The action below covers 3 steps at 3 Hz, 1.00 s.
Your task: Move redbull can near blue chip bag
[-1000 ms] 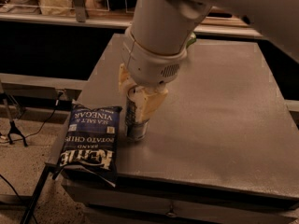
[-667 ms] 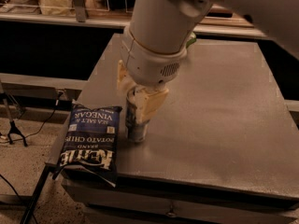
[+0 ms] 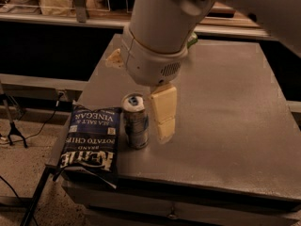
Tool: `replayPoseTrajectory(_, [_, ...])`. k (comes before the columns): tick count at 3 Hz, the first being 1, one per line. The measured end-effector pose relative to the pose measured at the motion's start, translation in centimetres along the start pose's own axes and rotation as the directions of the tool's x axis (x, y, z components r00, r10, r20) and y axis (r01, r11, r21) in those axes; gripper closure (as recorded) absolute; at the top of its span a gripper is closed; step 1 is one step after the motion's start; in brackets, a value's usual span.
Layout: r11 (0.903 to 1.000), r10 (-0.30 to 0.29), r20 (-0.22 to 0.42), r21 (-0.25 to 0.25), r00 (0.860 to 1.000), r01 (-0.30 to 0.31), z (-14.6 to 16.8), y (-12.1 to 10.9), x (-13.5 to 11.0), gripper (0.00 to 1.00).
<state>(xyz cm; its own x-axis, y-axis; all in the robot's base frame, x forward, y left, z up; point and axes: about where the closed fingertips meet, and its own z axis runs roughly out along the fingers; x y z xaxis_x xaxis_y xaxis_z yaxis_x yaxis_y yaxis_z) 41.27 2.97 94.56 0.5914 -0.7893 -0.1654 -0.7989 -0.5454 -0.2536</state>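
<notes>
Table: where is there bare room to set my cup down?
The right half of the table, from the hand to the right edge, is bare. Front left is crowded: blue chip bag, redbull can, and the hand right beside the can.

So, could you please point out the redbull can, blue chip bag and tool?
redbull can (image 3: 136,128), camera view, its label side.
blue chip bag (image 3: 91,138), camera view, white lettering.
tool (image 3: 140,94), camera view, between its open fingers, above the can.

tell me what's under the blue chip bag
The grey table, whose front-left corner the blue chip bag overhangs; anything beneath the bag is hidden. The pincer hangs right of the redbull can.
</notes>
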Motion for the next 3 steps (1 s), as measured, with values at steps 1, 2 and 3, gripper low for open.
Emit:
replayPoseTrajectory(1, [0.9999,0.005,0.005,-0.010,1.000,-0.005,-1.4,-0.3,0.2,0.00])
replayPoseTrajectory(2, [0.9993,0.022,0.011,-0.031,1.000,-0.022,-3.0,-1.0,2.0,0.00])
replayPoseTrajectory(3, [0.9953,0.085,-0.001,-0.045,0.996,-0.085,-3.3,-1.6,5.0,0.00])
